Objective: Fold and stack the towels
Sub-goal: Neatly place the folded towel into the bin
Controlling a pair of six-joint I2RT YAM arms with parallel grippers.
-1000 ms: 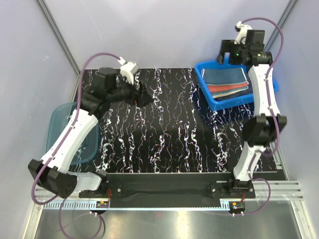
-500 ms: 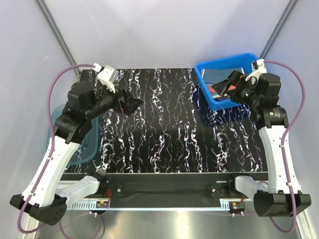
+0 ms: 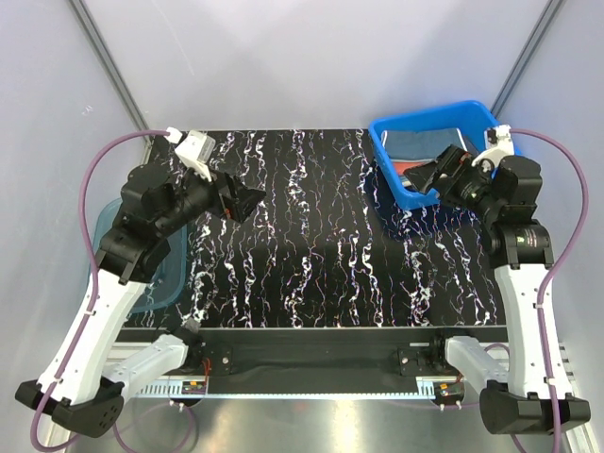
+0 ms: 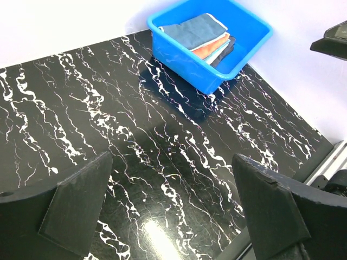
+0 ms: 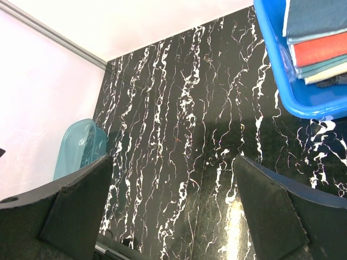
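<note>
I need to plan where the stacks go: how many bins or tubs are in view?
2. A blue bin holding stacked towels sits at the table's far right; a translucent teal tub sits at the left edge, partly hidden by the left arm.

Towels [image 4: 195,31] in bin [image 4: 181,60] far right on table [image 4: 108,135]; tub [image 5: 81,147] left

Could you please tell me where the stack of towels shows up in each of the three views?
Top external: the stack of towels is at the upper right, inside the blue bin.
Left wrist: top centre, inside the same bin.
Right wrist: top right corner, cut off by the frame edge.
Shared landmark: the blue bin, standing on the black marbled table.
</note>
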